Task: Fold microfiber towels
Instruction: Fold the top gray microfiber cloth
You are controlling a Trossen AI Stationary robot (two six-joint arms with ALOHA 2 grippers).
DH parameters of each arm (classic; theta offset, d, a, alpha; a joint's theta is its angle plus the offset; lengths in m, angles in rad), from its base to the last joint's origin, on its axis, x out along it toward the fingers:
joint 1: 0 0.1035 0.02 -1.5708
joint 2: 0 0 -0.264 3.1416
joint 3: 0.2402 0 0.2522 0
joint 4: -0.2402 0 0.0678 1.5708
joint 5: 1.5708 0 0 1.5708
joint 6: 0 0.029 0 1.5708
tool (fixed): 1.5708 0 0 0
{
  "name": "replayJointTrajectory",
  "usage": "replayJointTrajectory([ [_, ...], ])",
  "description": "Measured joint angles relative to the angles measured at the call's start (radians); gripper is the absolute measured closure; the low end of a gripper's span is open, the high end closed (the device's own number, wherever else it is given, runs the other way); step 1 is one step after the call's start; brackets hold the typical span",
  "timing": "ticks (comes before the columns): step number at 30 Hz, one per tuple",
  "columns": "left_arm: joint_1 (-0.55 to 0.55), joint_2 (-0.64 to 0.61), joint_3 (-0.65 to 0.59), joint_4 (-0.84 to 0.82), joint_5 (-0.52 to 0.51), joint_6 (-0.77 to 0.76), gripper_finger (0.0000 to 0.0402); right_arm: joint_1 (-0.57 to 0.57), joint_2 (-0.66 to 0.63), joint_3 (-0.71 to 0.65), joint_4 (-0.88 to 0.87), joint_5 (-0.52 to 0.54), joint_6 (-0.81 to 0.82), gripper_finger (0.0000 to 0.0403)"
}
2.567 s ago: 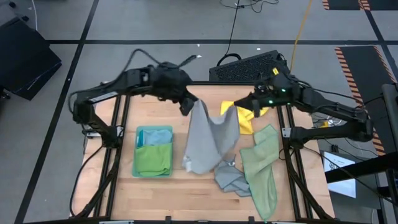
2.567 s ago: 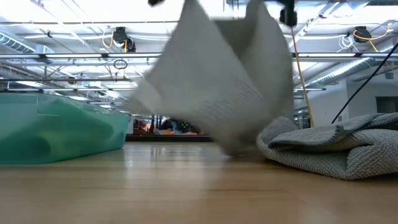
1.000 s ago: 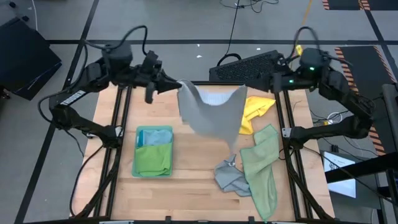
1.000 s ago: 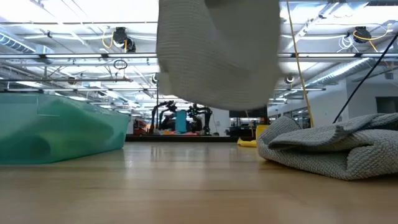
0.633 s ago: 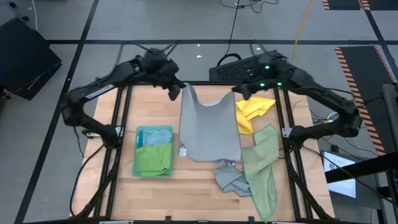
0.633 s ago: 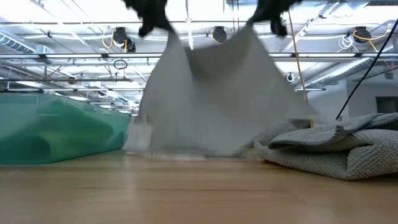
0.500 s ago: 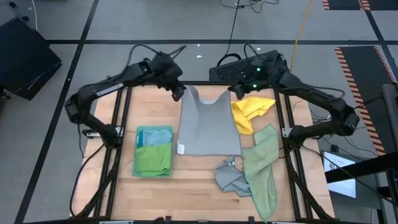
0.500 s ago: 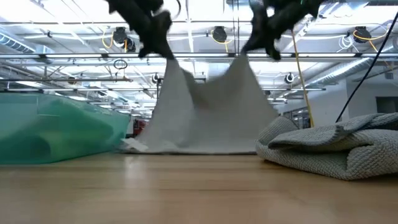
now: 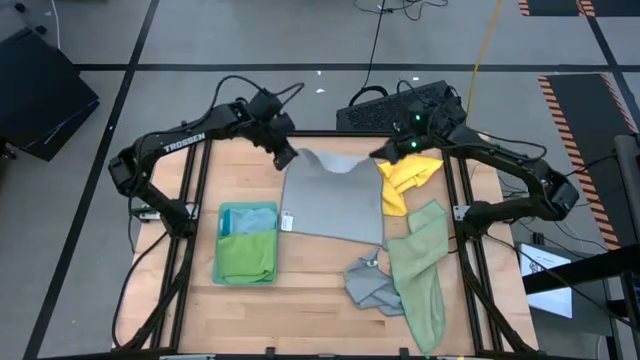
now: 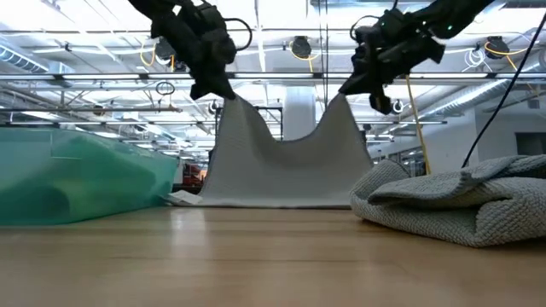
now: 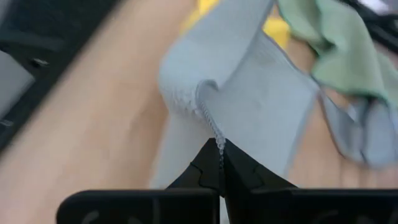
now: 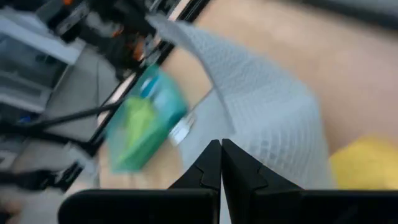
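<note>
Grey microfiber towel (image 9: 335, 205) lies mostly spread on the wooden worktop (image 9: 300, 290), its two far corners lifted, one pinched in the closed jaws of the left gripper (image 9: 284, 159), the other in those of the right gripper (image 9: 381, 157). Beside it sit a yellow cloth (image 9: 408, 178), a sage green cloth (image 9: 420, 270), a crumpled grey cloth (image 9: 368, 288) and a teal tray (image 9: 222, 262) holding folded bright green and blue cloths.

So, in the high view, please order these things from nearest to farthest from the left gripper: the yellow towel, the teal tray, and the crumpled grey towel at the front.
From the left gripper, which is shut on a far corner of the spread grey towel:
1. Teal tray, on the left side of the table.
2. Yellow towel, at the far right, beside the right gripper.
3. Crumpled grey towel, front right.
</note>
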Motion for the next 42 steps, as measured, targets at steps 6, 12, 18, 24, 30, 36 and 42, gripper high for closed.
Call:
replayJointTrajectory([
  [6,-0.066,0.001,-0.011,-0.112,0.018,0.088,0.0399,0.048,-0.088,-0.044,-0.166,-0.005,-0.016,0.0403],
  [12,-0.142,0.000,-0.072,-0.089,0.040,0.022,0.0397,0.099,-0.145,-0.153,-0.171,-0.029,0.021,0.0403],
  [18,-0.220,0.001,-0.162,-0.086,-0.002,-0.011,0.0397,0.146,-0.156,-0.227,-0.164,-0.027,0.031,0.0403],
  [24,-0.232,0.001,-0.212,-0.083,-0.044,0.001,0.0396,0.213,-0.156,-0.273,-0.161,-0.026,0.034,0.0403],
  [30,-0.227,0.001,-0.250,-0.053,-0.045,0.041,0.0396,0.276,-0.156,-0.340,-0.101,0.014,0.083,0.0403],
  [36,-0.233,0.001,-0.279,0.027,-0.045,0.041,0.0398,0.332,-0.156,-0.413,-0.002,0.083,0.165,0.0403],
  [42,-0.234,0.001,-0.283,0.036,-0.045,0.054,0.0397,0.394,-0.156,-0.449,0.012,0.085,0.221,0.0403],
])
